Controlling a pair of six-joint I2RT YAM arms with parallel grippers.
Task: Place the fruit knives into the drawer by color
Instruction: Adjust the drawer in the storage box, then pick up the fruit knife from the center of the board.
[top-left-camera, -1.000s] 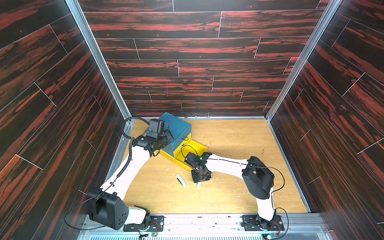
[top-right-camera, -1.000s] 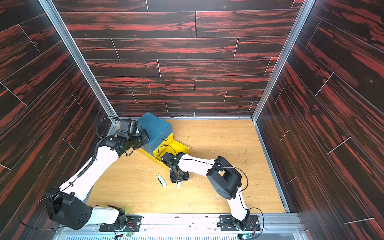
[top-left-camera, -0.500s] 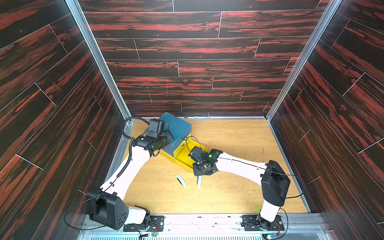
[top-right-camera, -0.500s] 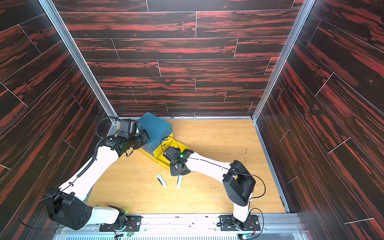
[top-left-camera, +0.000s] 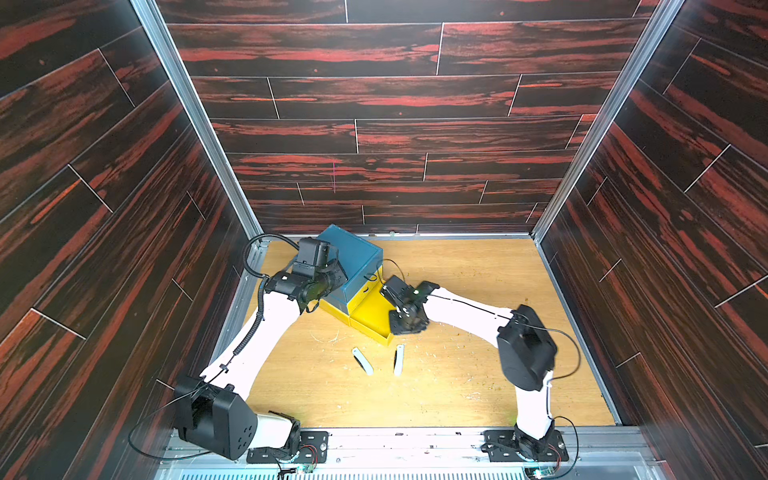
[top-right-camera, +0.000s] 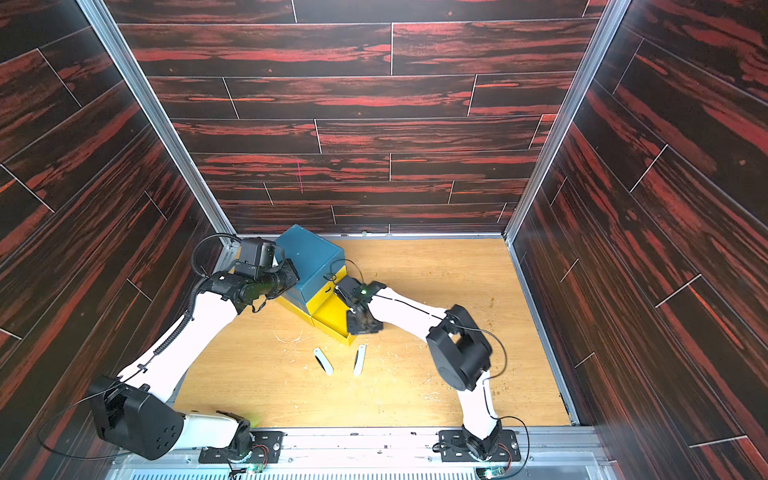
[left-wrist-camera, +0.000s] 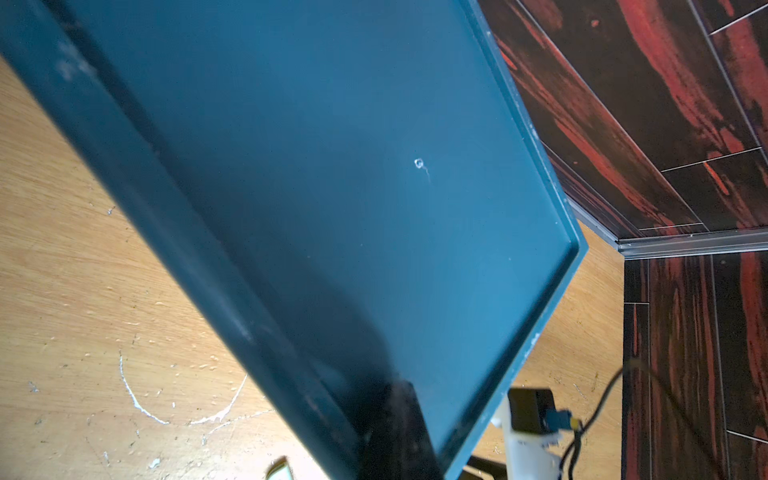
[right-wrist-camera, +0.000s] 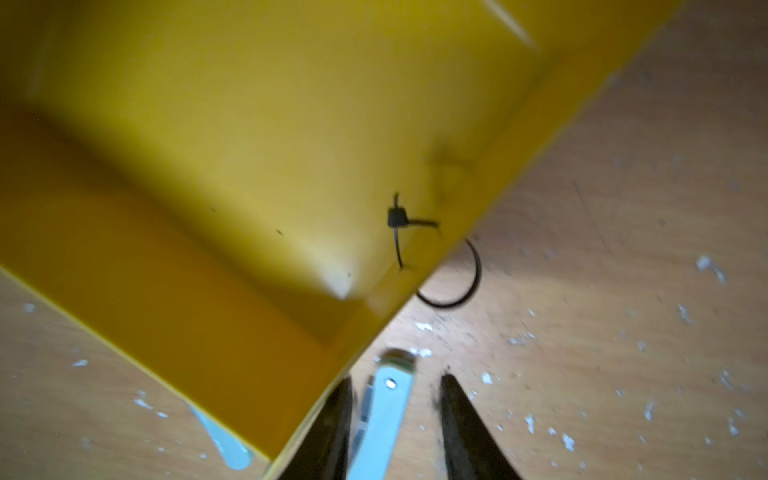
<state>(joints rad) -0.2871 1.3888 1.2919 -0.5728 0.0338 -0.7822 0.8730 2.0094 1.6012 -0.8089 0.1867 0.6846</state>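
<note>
Nearest the arm bases, two fruit knives are seen lying flat on the table (top-left-camera: 457, 386), folded and pale, side by side without touching: the left knife (top-left-camera: 362, 360) and the right knife (top-left-camera: 399, 359). Both are picked up in both top views, just in front of the pulled-out yellow drawer (top-left-camera: 368, 318).

Just beyond them, the right gripper (top-left-camera: 406, 328) is held over that drawer's front corner, pointed downward. In the right wrist view its fingers (right-wrist-camera: 461, 419) are shown parted, and the right knife is framed between them on the table below. Nothing is gripped. Whether the drawer's corner is brushed by a finger cannot be told. A black loop pull (right-wrist-camera: 465, 282) is seen hanging from the drawer's front.

Farther back, the drawer chest (top-left-camera: 353, 257) is set toward the far left corner. The left gripper (top-left-camera: 336, 279) is clenched with nothing held, and is laid against the chest's teal upper edge.

And the change: a second ago the right gripper was directly over the right knife, and it has since been drawn back toward the drawer. Both knives are left exactly where they lay. The left arm has not been moved at all.
</note>
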